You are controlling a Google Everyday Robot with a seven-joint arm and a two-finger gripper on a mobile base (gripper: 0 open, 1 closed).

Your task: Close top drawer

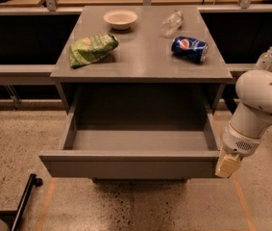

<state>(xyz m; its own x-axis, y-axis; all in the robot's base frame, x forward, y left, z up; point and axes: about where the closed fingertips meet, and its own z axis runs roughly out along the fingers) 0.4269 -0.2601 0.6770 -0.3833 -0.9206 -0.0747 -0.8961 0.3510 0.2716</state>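
The top drawer (130,166) of the grey cabinet stands pulled far out. Its plain grey front panel faces me and its grey box (140,139) holds nothing. My gripper (228,166), with a beige tip, hangs from the white arm (260,105) at the right end of the drawer's front panel, touching or almost touching its corner. No other drawer fronts show below it.
On the cabinet top (142,57) lie a white bowl (120,18), a green chip bag (92,48), a clear plastic bottle (171,23) and a blue soda can (189,48). Another bottle (264,59) stands on the right ledge. A black bar (22,201) lies on the floor at lower left.
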